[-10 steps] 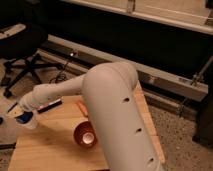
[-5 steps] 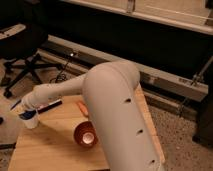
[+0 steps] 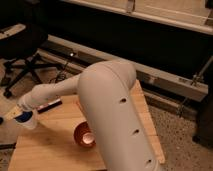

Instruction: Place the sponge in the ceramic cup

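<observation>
Hovering end effector (image 3: 20, 111) over ceramic cup (image 3: 29, 122), sponge (image 3: 23, 116) at rim; grip state indiscernible.

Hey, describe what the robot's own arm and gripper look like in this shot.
The arm is a thick, smooth off-white tube with a rounded elbow and three small dark oval holes along its side. A slimmer off-white forearm tapers to the gripper, at the left edge of the wooden table, just above the small plain white cup.
</observation>
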`<state>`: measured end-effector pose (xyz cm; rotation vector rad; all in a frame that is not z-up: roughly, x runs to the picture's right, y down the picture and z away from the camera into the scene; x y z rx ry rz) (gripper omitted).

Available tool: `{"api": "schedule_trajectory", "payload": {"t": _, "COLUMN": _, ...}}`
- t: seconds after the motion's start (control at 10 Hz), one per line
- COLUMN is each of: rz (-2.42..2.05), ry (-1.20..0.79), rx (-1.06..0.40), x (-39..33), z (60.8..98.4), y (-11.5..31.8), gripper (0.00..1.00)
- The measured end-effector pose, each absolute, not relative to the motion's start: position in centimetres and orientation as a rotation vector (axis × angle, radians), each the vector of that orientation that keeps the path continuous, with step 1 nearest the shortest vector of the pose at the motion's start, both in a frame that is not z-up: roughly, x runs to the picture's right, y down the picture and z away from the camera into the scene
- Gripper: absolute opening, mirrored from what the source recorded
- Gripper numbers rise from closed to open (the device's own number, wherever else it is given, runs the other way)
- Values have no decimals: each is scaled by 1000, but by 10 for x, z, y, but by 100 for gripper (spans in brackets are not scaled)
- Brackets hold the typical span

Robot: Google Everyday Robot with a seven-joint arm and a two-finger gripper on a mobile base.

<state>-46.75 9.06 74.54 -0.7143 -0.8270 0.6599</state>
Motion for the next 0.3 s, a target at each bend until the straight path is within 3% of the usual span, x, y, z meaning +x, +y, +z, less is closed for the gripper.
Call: {"api": "schedule_trajectory", "payload": {"t": 0.3, "rz": 663, "ry": -816, "rx": -718, "x": -458, "z": 744, "y": 87, "gripper": 80}}
